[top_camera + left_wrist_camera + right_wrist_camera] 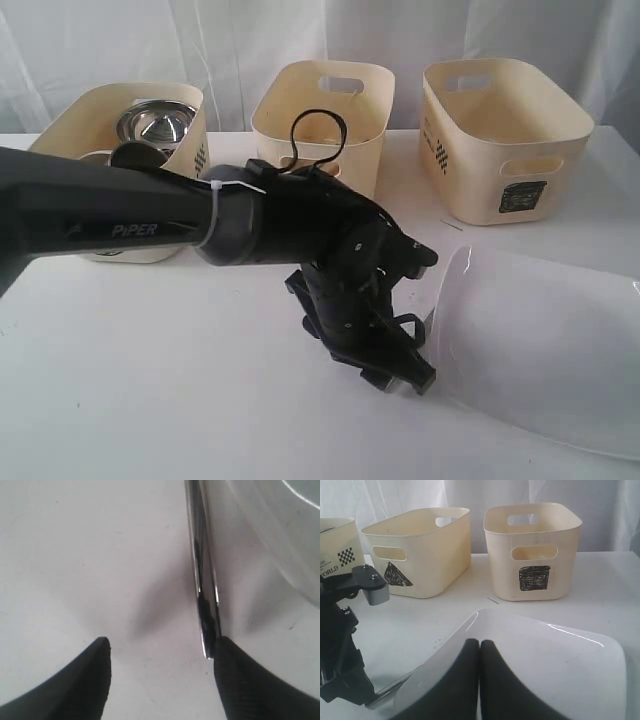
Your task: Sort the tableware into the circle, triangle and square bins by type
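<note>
The left end effector (400, 375) is down at the tabletop (150, 400), reached across to the near rim of the plate, with its fingers spread wide and nothing pinched between them. The right end effector (480, 642) has its fingers pressed together and hangs over the plate, holding nothing that I can make out.

The large white rounded-square plate (540, 350) fills the right side of the tabletop. Behind it stand the three bins: the square bin (500, 140) on the right, the triangle bin (320, 110) in the middle, and the leftmost bin (180, 140), which has a steel bowl (155, 125) in it.

The smallest thing is the one that matters. A slim metal utensil (202, 580) lies flat on the tabletop just beside the plate's rim. Its long axis runs straight away from the left end effector, crosswise to the line on which the fingers would close. It is inside the gap but off centre. Its near end touches or almost touches one finger (235, 680), and the other finger (95, 670) stands well apart. The left arm is plainly the nearer one. A small shift towards the utensil would probably centre it before the fingers close, and the plate rim close alongside leaves little room.
</note>
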`<state>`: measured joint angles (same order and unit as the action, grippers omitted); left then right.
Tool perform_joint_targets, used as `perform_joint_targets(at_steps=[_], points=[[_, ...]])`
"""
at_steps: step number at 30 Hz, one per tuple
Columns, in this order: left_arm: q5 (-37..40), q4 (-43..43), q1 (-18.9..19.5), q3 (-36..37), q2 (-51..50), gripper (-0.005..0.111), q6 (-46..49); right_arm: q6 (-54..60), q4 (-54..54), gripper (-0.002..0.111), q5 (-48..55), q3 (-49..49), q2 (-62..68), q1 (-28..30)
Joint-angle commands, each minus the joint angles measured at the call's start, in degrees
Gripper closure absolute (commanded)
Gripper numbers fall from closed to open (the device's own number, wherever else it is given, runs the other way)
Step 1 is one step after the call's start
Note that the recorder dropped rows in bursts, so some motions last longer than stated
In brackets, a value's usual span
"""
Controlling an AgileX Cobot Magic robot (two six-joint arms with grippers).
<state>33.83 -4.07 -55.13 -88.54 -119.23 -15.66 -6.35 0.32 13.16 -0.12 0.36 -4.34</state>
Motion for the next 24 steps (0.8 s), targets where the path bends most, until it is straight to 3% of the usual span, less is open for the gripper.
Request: perform_joint_targets(at_steps=[1,6,24], points=[[1.52,0.90,-0.27,-0.21,0.41,0.043,0.21,0.16,0.07,0.108,-0.51,0.12,-0.36,0.37],[1.08,4.89,-0.42,-0.21,0.63,0.043,0.92,0.16,0.07,0.108,-0.51,0.12,-0.36,0.37],[-6.72,6.00,-0.46,-0.21,-2.87,0.043,2.46,0.16,0.07,0.108,-0.51,0.12,-0.36,0.37]])
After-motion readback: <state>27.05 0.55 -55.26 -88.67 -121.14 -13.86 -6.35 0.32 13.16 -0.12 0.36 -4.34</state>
